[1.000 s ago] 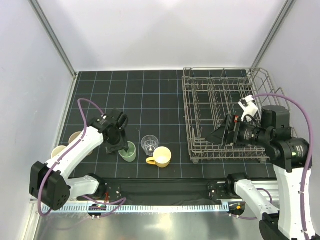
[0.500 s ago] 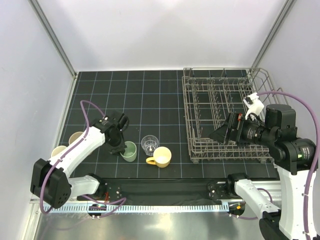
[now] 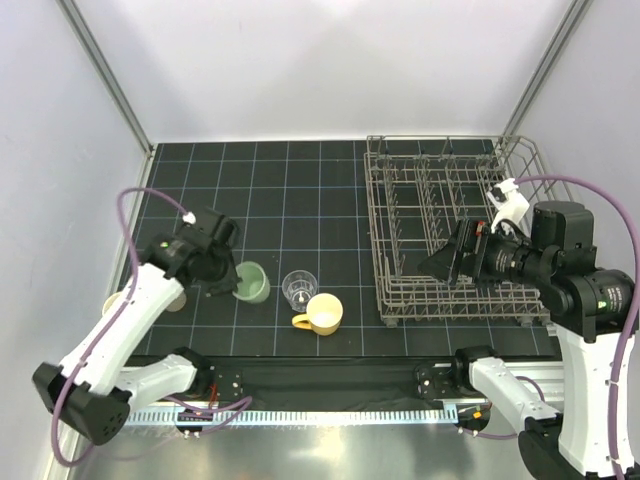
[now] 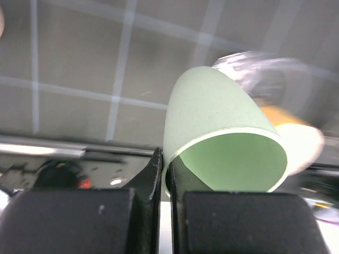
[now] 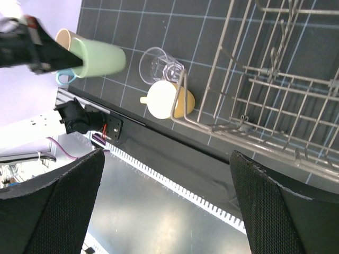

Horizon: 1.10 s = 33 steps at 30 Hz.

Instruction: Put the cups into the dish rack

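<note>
Left of the wire dish rack [image 3: 450,235], the left tool [image 4: 165,169] pinched the rim of the smooth green cup [image 4: 222,121], tipped sideways; the right tool [image 3: 440,268] stood wide.

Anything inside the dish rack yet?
Only bare tines show inside the dish rack; nothing is loaded in the visible part. The right gripper and its arm hide the near right section from above.

The clear glass [image 4: 265,71] and yellow mug [image 4: 299,143] are blurred in the left wrist view; the dish rack [image 5: 220,128] is cut off in the right wrist view.
</note>
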### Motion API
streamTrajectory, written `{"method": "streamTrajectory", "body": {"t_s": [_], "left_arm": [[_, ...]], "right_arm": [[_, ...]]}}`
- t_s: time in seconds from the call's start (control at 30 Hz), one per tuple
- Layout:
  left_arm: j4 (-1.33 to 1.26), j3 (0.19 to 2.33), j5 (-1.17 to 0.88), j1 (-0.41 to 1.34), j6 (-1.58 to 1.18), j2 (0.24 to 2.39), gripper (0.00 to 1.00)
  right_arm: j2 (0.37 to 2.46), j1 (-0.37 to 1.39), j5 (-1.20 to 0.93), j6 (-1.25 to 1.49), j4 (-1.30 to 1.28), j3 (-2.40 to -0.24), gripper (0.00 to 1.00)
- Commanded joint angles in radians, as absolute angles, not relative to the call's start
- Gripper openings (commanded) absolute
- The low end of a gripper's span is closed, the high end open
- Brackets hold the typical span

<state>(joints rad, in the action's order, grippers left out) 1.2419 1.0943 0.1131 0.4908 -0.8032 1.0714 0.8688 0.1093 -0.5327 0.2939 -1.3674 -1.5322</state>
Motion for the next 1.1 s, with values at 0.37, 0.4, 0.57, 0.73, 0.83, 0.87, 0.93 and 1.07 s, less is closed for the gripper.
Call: {"method": "streamTrajectory", "body": {"t_s": [0.37, 0.4, 0.57, 0.73, 0.83, 0.87, 0.93, 1.07], "left_arm": [[0.432, 1.273, -0.489, 0.492, -1.093, 0.9, 0.0], [0.375, 1.261, -0.52, 0.494, -1.123, 0.905, 0.0], [0.011, 1.192, -0.653, 0.492, -1.293, 0.919, 0.0], [-0.316, 1.164, -0.759, 0.492, -1.472, 0.995, 0.0], [-0.399, 1.186, -0.801, 0.494, -1.522, 1.031, 0.0], [-0.402, 1.195, -0.807, 0.494, -1.523, 1.038, 0.01], [-0.402, 1.209, -0.825, 0.497, -1.525, 1.049, 0.0], [-0.396, 1.198, -0.834, 0.502, -1.534, 1.052, 0.0]], "right_arm": [[0.922, 0.107, -0.719, 0.345, -1.313, -1.692, 1.0], [0.919, 0.107, -0.741, 0.366, -1.271, -1.689, 1.0], [0.911, 0.107, -0.893, 0.478, -1.099, -1.651, 1.0], [0.91, 0.107, -0.992, 0.781, -0.705, -1.568, 1.0], [0.931, 0.11, -1.014, 0.876, -0.536, -1.546, 1.0], [0.943, 0.109, -1.015, 0.877, -0.52, -1.551, 1.0], [0.977, 0.118, -1.006, 0.876, -0.499, -1.578, 1.0], [1.057, 0.191, -0.991, 0.885, -0.485, -1.644, 1.0]]}}
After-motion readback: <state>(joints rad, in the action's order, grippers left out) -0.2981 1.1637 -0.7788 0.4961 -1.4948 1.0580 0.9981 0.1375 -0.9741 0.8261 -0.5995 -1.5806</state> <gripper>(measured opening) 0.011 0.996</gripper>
